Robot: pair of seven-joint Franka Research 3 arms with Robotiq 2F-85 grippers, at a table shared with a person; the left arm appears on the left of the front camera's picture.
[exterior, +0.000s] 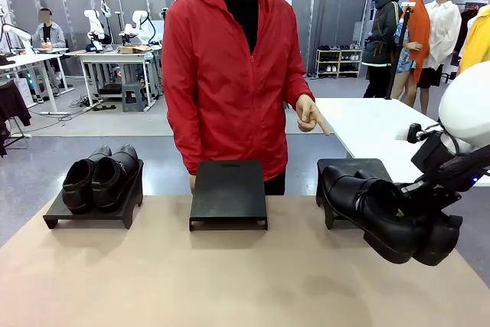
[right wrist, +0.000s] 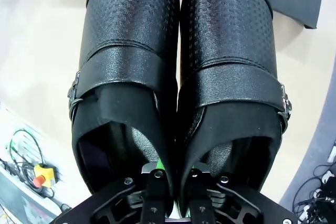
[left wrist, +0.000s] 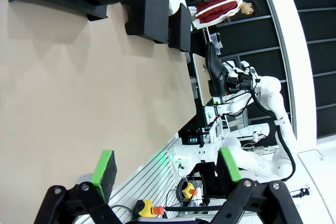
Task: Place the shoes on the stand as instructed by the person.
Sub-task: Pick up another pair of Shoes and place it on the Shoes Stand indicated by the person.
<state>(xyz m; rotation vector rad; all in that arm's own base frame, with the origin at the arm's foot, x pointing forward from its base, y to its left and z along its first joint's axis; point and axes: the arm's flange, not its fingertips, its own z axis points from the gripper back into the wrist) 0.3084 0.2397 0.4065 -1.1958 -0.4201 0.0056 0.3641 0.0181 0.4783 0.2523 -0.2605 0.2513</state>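
the right gripper (right wrist: 171,182) pinches a pair of black shoes (exterior: 379,216) by their inner walls, above the counter (exterior: 230,281) beside the right stand (exterior: 348,168). the left gripper (left wrist: 165,169) hangs spread wide.

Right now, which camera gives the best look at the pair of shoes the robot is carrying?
The right wrist view: the held pair of shoes shows close up, with textured toes, straps and buckles, and the right gripper pinching their inner walls. The front view shows them side-on above the table. The left wrist view shows them small and distant.
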